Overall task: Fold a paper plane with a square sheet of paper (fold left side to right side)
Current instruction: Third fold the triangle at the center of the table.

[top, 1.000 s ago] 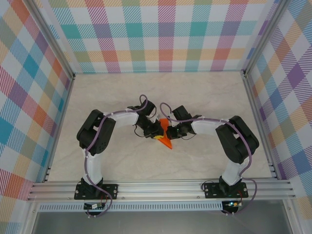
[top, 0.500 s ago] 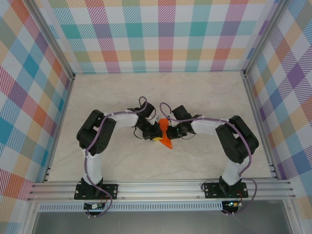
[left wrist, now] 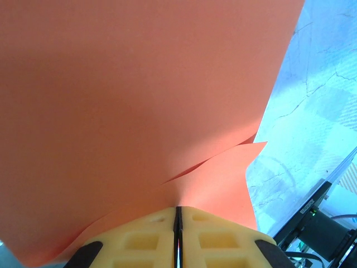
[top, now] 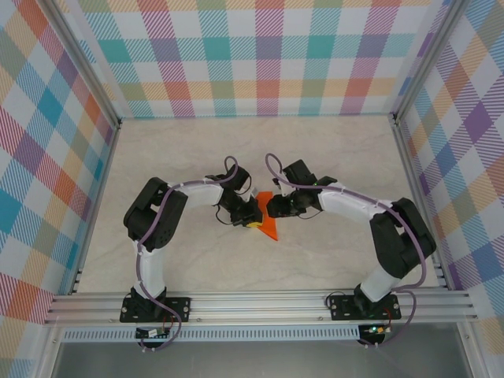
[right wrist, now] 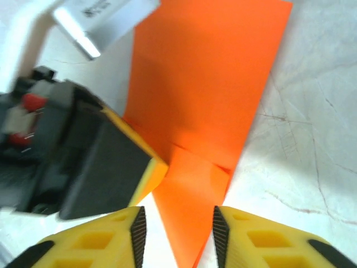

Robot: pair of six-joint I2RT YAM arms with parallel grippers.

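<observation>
From above, we see both arms bent inward with elbows out, meeting near the middle of the desk (top: 331, 157). There the orange paper (top: 268, 226) sits between the left tool (top: 252, 220) and the right tool (top: 273, 206). The left wrist view adds what that one hides: the left tool's yellow pads (left wrist: 223, 240) pressed together on the paper's edge. The right wrist view shows the right tool's jaws apart, with a narrow folded end of the paper between them.
</observation>
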